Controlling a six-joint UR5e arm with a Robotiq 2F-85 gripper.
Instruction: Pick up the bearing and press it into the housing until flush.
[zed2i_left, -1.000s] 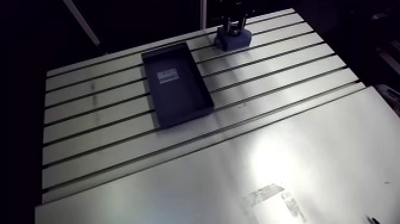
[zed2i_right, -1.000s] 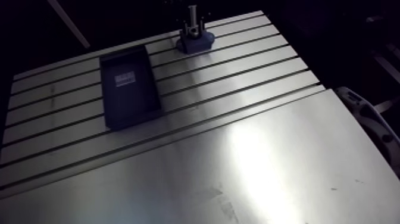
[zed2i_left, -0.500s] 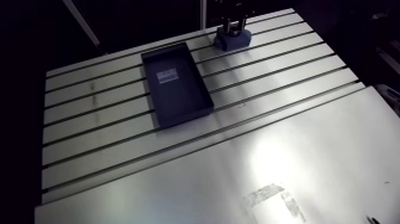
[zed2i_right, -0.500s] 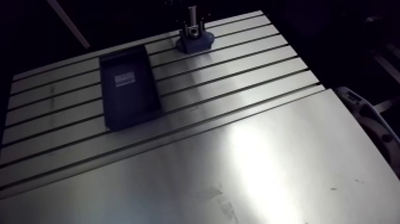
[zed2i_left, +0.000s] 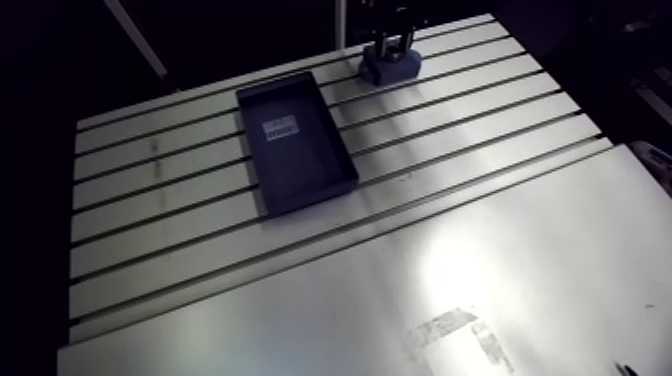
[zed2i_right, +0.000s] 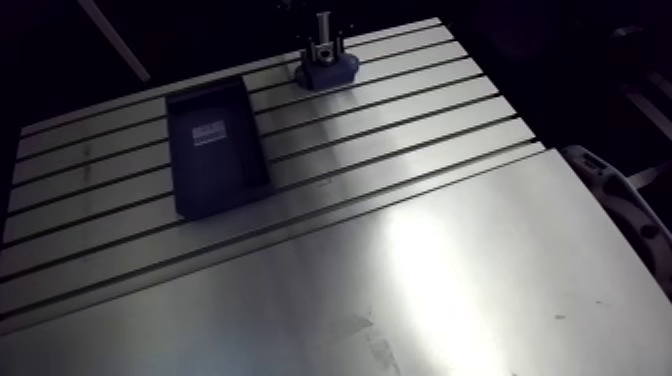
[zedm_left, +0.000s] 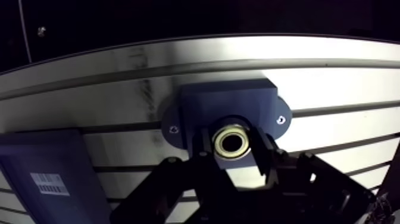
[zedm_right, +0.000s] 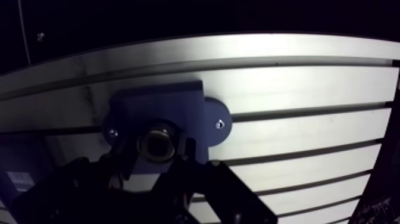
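Note:
In the wrist view a metal ring bearing (zedm_left: 232, 142) sits between the two dark fingers of my gripper (zedm_left: 233, 148), which is shut on it. It is right over the bore of the dark blue housing (zedm_left: 229, 102), a block with a screwed flange on either side. How deep the bearing sits in the bore I cannot tell. The arm view shows the gripper (zed2i_left: 391, 44) standing upright on the housing (zed2i_left: 392, 69) at the table's far edge.
A dark rectangular tray (zed2i_left: 312, 198) with a white barcode label (zed2i_left: 282, 128) lies on the slotted table (zed2i_left: 150, 200) left of the housing. A smooth metal plate (zed2i_left: 500, 270) covers the near part of the table.

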